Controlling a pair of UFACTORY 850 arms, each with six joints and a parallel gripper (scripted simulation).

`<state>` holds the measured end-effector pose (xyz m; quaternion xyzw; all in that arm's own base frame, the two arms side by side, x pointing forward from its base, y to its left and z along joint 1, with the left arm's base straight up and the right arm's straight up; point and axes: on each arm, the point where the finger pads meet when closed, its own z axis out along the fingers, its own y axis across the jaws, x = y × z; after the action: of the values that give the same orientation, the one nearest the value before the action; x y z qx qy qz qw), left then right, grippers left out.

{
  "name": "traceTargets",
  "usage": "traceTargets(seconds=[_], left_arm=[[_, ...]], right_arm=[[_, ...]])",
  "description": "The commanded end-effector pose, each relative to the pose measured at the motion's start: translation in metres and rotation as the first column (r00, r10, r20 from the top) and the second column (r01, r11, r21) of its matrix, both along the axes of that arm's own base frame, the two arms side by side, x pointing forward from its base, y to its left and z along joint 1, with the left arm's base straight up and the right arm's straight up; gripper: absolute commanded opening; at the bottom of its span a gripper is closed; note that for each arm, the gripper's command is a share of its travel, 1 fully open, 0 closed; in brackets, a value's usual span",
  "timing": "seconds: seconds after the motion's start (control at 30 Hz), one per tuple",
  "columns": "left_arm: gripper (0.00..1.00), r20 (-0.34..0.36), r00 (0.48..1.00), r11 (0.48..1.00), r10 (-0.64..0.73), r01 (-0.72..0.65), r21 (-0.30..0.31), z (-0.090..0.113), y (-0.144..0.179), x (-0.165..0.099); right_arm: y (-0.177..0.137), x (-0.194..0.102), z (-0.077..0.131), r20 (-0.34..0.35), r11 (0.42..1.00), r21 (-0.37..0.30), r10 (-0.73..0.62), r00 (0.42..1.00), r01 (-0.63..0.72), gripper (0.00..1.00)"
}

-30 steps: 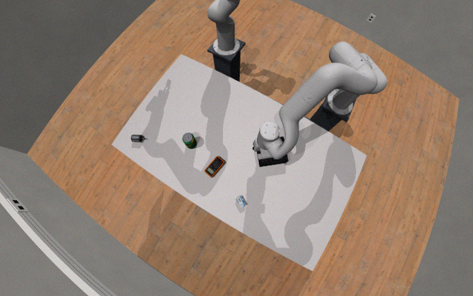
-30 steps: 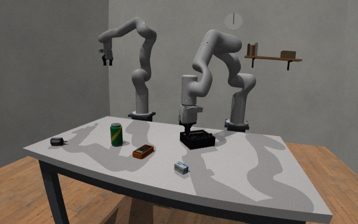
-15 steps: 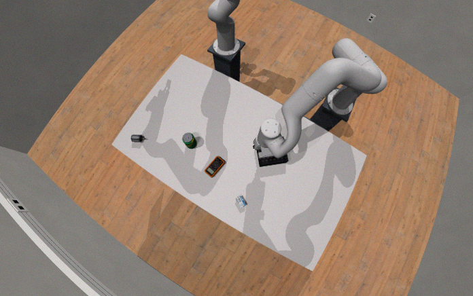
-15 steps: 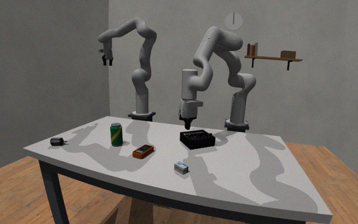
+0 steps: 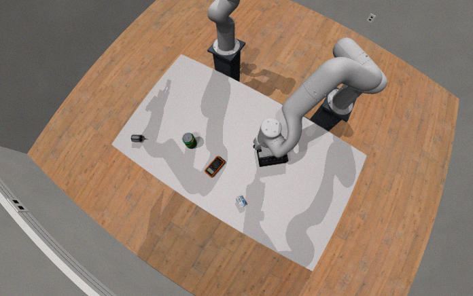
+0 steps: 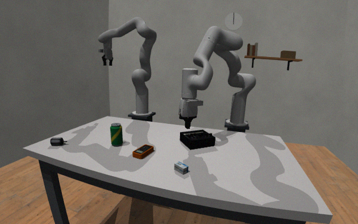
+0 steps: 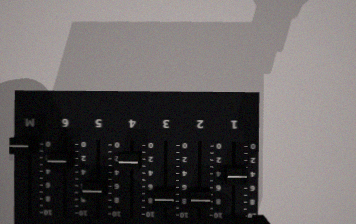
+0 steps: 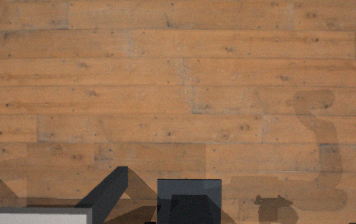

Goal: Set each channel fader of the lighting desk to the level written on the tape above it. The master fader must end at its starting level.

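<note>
Lighting desk (image 5: 272, 161) (image 6: 197, 140) (image 7: 135, 107) is seen just below left claw (image 6: 187, 127), closed on nothing; right claw (image 6: 107, 64) (image 8: 251, 222) is held open, well apart. Multimeter (image 5: 215, 166) (image 6: 143, 151) and small box (image 5: 240, 201) (image 6: 181, 168) are placed lower than left claw, on white table (image 5: 188, 69) (image 6: 158, 179) (image 7: 320, 150) (image 8: 40, 218); wall shelf (image 6: 272, 58) is mounted beyond.

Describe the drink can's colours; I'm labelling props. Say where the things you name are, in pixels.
Green with a yellow diagonal band and grey top; the can (image 5: 189, 141) (image 6: 116, 135) shows best in the exterior view.

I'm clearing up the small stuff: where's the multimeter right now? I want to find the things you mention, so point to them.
In the exterior view, the multimeter (image 5: 215, 165) (image 6: 143, 151) lies left of centre on the table (image 5: 296, 195) (image 6: 224, 168), between the can (image 5: 189, 140) (image 6: 116, 134) and the small box (image 5: 240, 201) (image 6: 181, 168).
</note>
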<state>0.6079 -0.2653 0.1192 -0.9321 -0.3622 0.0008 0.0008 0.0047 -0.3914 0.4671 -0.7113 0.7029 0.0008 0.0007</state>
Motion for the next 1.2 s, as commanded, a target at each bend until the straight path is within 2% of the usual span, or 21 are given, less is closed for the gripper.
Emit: traceTargets(seconds=[0.0,0.13,1.17], left_arm=[[0.00,0.002,1.000,1.000,0.000,0.000,-0.001,0.000,0.002,-0.009],[0.00,0.002,1.000,1.000,0.000,0.000,-0.001,-0.003,0.007,-0.024],[0.00,0.002,1.000,1.000,0.000,0.000,-0.001,-0.003,0.007,-0.024]], right_arm=[[0.000,0.000,0.001,0.000,1.000,-0.002,0.000,1.000,0.000,1.00],[0.000,0.000,0.001,0.000,1.000,-0.002,0.000,1.000,0.000,1.00],[0.000,0.000,0.001,0.000,1.000,-0.002,0.000,1.000,0.000,1.00]])
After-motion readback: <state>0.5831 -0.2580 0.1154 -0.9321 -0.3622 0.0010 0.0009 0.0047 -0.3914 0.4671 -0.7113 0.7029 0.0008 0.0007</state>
